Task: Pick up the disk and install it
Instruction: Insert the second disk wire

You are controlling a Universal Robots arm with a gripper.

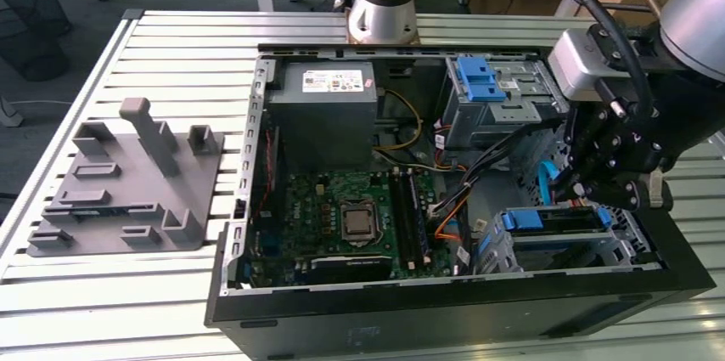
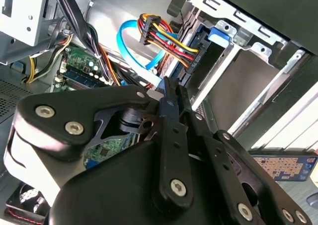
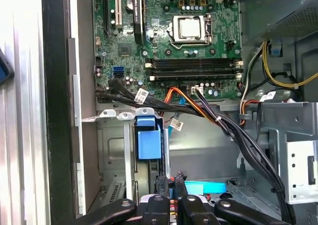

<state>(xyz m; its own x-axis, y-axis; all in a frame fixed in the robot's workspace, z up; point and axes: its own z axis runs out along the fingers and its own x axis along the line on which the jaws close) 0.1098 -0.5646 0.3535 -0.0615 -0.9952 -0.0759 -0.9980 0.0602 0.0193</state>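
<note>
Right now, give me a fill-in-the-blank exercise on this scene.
1. The gripper hangs over the open computer case at the exterior view's ____ side.
2. The grey fixture lies on the table, outside the case, at the exterior view's ____ side.
3. The disk below the gripper has a ____ carrier frame.

Missing words: right; left; blue.

exterior overhead, wrist views close inside case (image 1: pixel 453 293)

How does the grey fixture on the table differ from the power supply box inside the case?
The grey fixture lies on the slatted table outside the case and has upright posts; the power supply box sits inside the case, flat-topped with a white sticker. Both are grey.
</note>
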